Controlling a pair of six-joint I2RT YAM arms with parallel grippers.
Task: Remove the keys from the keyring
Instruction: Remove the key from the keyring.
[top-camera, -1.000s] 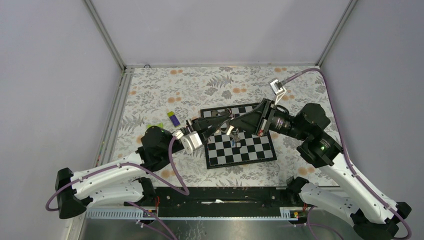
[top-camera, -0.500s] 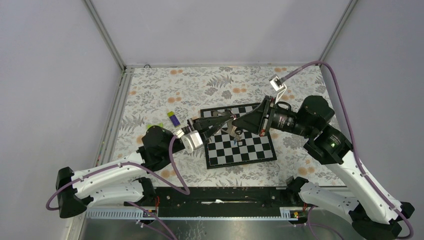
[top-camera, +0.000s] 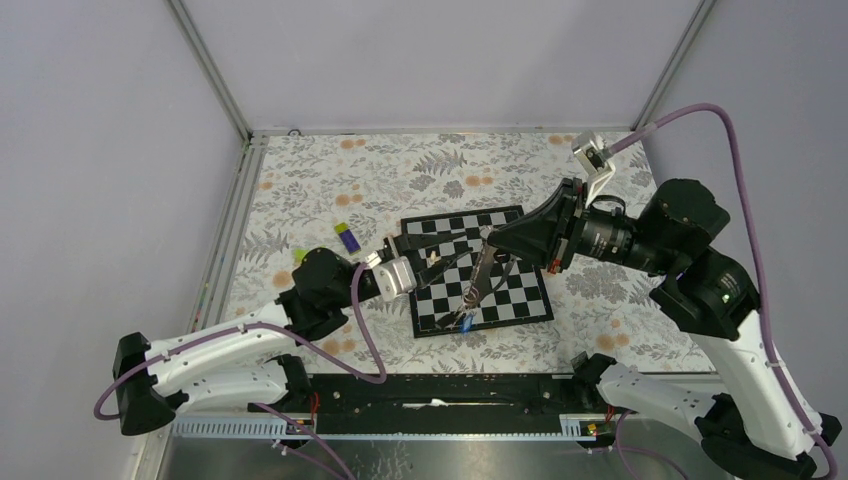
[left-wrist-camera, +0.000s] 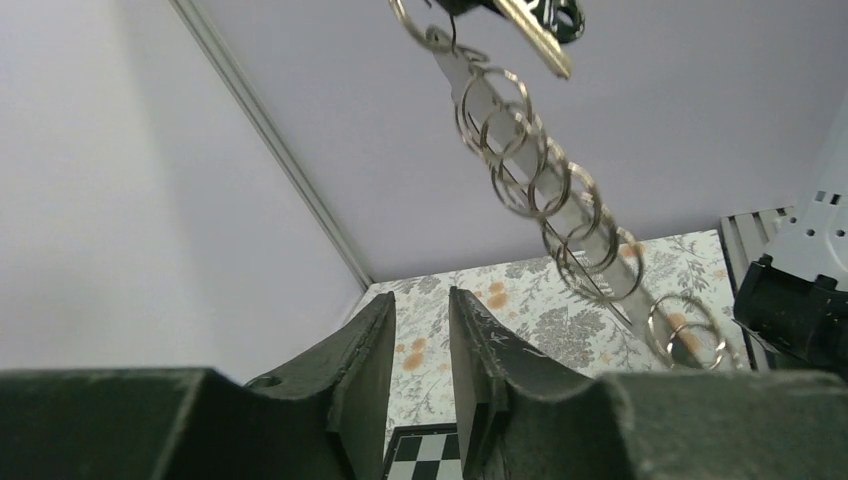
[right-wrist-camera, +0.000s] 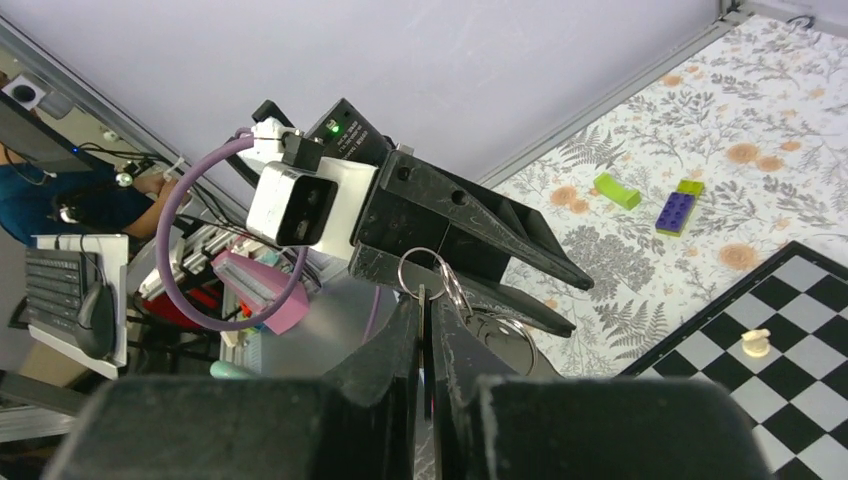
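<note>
Two arms meet above the chessboard (top-camera: 520, 300) on the table (top-camera: 400, 180): right tool (top-camera: 487, 243) clamped on the keys (left-wrist-camera: 538, 42), keyring (top-camera: 476, 285) dangling beneath, blue carabiner (top-camera: 468, 322) lowest; left tool (left-wrist-camera: 420, 305) just beside, fingers narrowly apart, empty.

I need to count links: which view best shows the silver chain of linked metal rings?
Left wrist: the silver chain of linked metal rings shows ring by ring, close up. Top external shows only one thin dangling line; right wrist, two rings.
</note>
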